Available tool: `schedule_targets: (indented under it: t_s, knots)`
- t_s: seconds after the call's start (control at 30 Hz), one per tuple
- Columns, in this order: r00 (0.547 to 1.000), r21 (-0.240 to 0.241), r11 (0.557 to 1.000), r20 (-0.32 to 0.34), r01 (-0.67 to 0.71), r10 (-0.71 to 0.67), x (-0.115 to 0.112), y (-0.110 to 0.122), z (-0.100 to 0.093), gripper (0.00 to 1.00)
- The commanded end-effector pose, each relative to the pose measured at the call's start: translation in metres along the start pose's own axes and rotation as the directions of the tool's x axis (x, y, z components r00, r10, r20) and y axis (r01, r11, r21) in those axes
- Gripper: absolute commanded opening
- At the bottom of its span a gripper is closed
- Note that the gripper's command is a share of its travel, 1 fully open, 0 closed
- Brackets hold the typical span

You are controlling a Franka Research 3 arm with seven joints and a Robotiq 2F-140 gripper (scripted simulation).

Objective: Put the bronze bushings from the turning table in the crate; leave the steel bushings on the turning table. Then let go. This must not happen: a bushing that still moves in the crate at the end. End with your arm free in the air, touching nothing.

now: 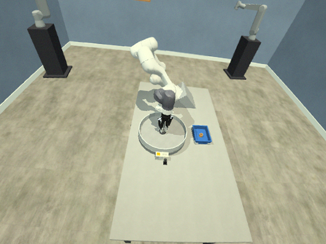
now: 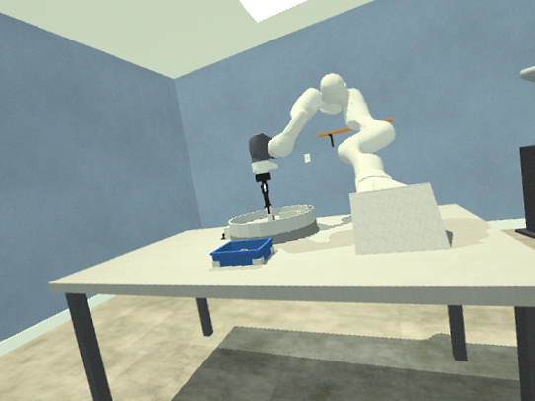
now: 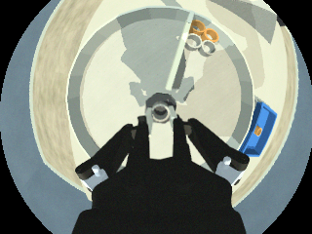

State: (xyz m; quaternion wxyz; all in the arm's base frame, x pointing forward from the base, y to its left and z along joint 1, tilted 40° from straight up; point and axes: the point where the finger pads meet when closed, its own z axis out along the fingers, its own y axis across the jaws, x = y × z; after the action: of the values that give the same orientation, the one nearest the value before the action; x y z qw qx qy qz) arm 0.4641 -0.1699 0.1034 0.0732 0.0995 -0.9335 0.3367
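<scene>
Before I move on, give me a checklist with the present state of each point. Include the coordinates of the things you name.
1. Claw (image 1: 163, 129) (image 2: 269, 214) (image 3: 160, 113) shut on the grey ring (image 3: 160, 121) at the table's centre: ok.
2. Grey ring identified as hub or loose bushing: cannot tell.
3. Crate (image 1: 209, 135) (image 2: 237, 260) (image 3: 271, 117) upright beside the turning table (image 1: 160, 147) (image 2: 274, 227) (image 3: 74, 97): ok.
4. All bronze in the crate: not ok; one bushing (image 1: 200, 136) (image 2: 243, 249) (image 3: 258, 131) is in, two bronze bushings (image 3: 211, 30) are still on the turning table.
5. Two steel bushings (image 3: 193, 49) beside the bronze pair, on the turning table: ok.
6. Claw released: not ok.
</scene>
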Motion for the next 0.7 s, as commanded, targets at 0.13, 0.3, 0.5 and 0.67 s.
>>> schedule_targets:
  t_s: [0.13,0.3,0.5,0.67]
  knots:
    - [1.000,-0.002,1.000,0.003,0.008,-0.008,-0.0005,0.0016,0.0002,0.00]
    - [1.000,-0.002,1.000,0.003,0.008,-0.008,-0.0005,0.0016,0.0002,0.00]
    - [1.000,-0.002,1.000,0.003,0.008,-0.008,-0.0005,0.0016,0.0002,0.24]
    - [1.000,-0.002,1.000,0.003,0.008,-0.008,-0.0005,0.0016,0.0002,0.24]
